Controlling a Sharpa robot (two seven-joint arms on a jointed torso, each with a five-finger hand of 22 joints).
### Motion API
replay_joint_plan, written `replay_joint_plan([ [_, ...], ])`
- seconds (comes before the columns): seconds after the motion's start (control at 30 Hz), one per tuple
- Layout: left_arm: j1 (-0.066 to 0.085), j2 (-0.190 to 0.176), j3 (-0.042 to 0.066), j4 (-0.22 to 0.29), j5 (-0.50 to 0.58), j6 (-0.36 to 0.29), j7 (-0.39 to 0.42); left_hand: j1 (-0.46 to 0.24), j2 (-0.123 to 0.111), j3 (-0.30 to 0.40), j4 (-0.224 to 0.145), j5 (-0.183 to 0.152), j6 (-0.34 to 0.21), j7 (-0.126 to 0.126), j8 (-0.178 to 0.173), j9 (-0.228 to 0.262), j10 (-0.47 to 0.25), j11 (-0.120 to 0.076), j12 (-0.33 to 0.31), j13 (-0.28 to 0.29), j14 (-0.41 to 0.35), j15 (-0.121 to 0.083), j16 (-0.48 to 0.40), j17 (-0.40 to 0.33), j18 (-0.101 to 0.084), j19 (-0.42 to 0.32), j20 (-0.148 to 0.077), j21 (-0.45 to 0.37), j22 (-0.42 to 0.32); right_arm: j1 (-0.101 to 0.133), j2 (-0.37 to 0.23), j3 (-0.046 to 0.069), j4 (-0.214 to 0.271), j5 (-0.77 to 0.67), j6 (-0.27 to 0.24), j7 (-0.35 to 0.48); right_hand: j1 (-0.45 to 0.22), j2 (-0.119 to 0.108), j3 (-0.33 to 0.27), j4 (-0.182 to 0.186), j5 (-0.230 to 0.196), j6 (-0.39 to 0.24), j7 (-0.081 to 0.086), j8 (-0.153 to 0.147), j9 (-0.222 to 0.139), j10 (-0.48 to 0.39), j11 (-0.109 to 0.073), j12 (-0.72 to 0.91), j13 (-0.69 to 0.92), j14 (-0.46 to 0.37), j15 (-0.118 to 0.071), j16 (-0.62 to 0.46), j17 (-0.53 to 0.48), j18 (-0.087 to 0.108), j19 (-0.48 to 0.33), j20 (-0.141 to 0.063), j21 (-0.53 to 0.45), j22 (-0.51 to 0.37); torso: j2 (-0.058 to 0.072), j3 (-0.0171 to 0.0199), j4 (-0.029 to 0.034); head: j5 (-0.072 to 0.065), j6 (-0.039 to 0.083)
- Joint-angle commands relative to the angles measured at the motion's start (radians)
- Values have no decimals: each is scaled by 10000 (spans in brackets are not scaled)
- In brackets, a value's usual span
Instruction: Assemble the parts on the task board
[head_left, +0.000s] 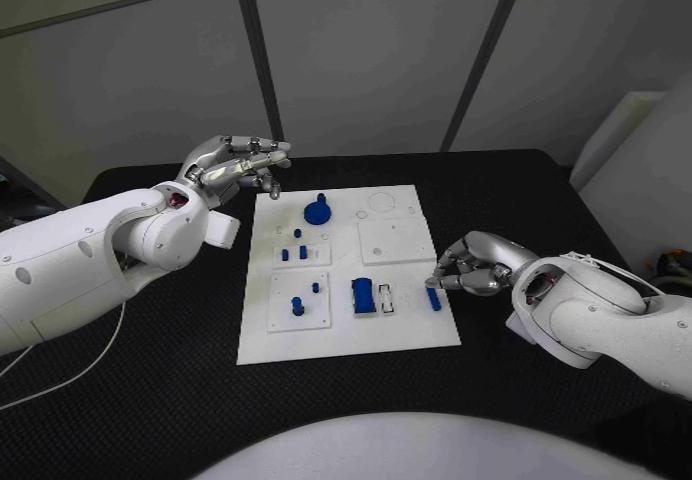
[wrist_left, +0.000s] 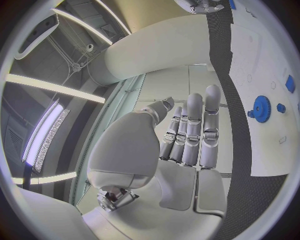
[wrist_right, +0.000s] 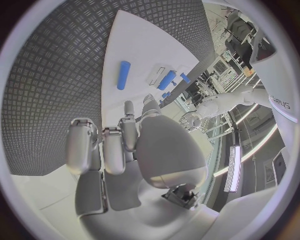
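Presently the right hand (head_left: 469, 268), fingers curled and holding nothing, hovers just beside the blue bar (head_left: 433, 297) lying at the task board (head_left: 404, 340) right edge, so a clumsy closing could nudge it off; left hand (head_left: 238, 163) is raised, empty.
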Motion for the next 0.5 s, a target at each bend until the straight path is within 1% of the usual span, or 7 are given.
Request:
replay_joint_plan([
  [0.03,-6,-11,6,38,-11,18,123,-4,31,-11,3,12,-63,-13,35,17,-65,22,57,-10,-48,2,41,-9,134,-10,52,-13,-10,-1,-42,-1,17,-991,-79,-516,-187,-155,-142,50,61,164,-25,-79,-34,54,-22,-28,-2274,737,10,-47,1078,-99,10,48,-75,-23,27,5,12,-86,9],
  [0.07,-14,-14,6,40,-11,17,124,-4,31,-11,3,12,-63,-13,35,17,-65,22,57,-10,-48,2,41,-9,134,-10,52,-13,-10,-4,-43,-2,-2,-1073,16,-600,-269,-189,-201,113,30,188,-25,-109,-46,38,-22,-66,-2303,730,10,-69,1046,-97,4,46,-85,-38,28,10,9,-96,2],
  [0.13,-29,-23,6,46,-11,14,124,-4,31,-11,3,12,-63,-13,35,17,-65,22,57,-10,-48,2,41,-9,134,-10,52,-13,-10,-11,-17,-4,-63,-1227,213,-735,-369,-236,-288,199,48,243,-36,-144,-56,36,-27,-94,-2313,726,6,-83,1029,-96,3,41,-91,-43,27,0,25,-117,-8],
  [0.2,-37,-29,6,50,-11,14,126,-4,31,-11,3,12,-63,-13,35,17,-65,22,57,-10,-48,2,41,-9,134,-10,52,-13,-10,-21,13,-6,-112,-1301,321,-791,-394,-253,-322,229,71,283,-46,-152,-55,38,-34,-103,-2314,725,0,-86,1027,-95,2,37,-95,-46,31,0,27,-129,-17],
  [0.23,-41,-31,6,53,-11,14,127,-4,31,-11,3,12,-63,-13,35,17,-65,22,57,-10,-48,2,41,-9,134,-10,52,-13,-10,-33,35,-6,-139,-1336,378,-817,-401,-259,-333,237,75,295,-49,-153,-54,38,-37,-106,-2314,725,-2,-88,1026,-95,3,36,-95,-45,32,-8,35,-136,-16],
  [0.43,-63,-56,6,54,-11,28,129,-4,31,-11,3,12,-63,-13,35,17,-65,22,57,-10,-48,2,41,-9,134,-10,52,-13,-10,-105,209,-10,-337,-1567,704,-926,-413,-306,-378,251,74,337,-60,-156,-47,47,-45,-101,-2299,728,-9,-83,1037,-93,0,30,-102,-54,30,-5,46,-125,-55],
  [0.5,-69,-61,6,57,-11,33,131,-4,31,-11,3,12,-63,-13,35,17,-65,22,57,-10,-48,2,41,-9,134,-10,52,-13,-10,-120,277,-12,-394,-1605,805,-942,-409,-330,-395,250,64,350,-65,-158,-42,41,-49,-115,-2309,727,-12,-86,1033,-92,-2,28,-106,-59,33,-10,42,-124,-63],
])
